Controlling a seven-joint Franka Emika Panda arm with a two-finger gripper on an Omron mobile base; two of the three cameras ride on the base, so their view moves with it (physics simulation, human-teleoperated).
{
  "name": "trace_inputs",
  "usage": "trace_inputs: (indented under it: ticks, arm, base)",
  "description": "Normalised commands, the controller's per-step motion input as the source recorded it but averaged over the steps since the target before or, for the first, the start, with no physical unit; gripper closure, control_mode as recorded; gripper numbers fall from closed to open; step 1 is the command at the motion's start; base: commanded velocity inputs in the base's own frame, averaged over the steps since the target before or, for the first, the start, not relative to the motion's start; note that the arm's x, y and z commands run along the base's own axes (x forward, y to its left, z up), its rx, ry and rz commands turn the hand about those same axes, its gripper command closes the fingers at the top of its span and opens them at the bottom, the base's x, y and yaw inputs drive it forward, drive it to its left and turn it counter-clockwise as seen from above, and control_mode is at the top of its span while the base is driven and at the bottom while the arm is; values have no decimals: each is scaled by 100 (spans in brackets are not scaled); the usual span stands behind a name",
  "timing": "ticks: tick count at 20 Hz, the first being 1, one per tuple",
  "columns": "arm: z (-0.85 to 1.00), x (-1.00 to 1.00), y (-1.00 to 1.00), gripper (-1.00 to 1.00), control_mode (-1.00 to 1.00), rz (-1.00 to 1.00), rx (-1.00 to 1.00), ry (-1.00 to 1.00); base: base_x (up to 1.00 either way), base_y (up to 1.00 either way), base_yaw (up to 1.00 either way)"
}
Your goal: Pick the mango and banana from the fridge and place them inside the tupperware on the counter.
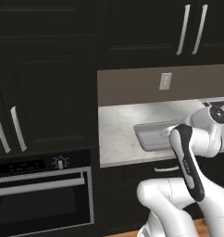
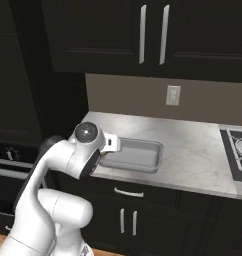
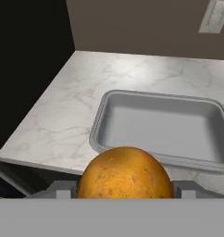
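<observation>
Gripping the mango (image 3: 125, 172) between its two fingers, the gripper (image 3: 125, 187) hangs at the counter's (image 3: 63, 115) front edge — just short of the tupperware's (image 3: 101, 121) near rim. The orange fruit sits low in the hand view, with the grey tray beyond it on the marble. From the right base view, the tupperware (image 2: 154, 159) lies beside the arm's wrist.
</observation>
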Motion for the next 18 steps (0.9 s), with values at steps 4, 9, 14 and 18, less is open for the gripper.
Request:
trace_inputs:
  ticks: [4, 9, 14, 18]
  arm:
    - [-22, 43, -11, 100, -100, 0, 0, 11]
    - [-13, 48, -26, 100, -100, 0, 0, 16]
    - [-18, 49, -24, 100, -100, 0, 0, 6]
    - [-43, 46, -13, 100, -100, 0, 0, -1]
  base:
    - [0, 0, 0]
    - [0, 0, 0]
    - [0, 0, 0]
    - [0, 0, 0]
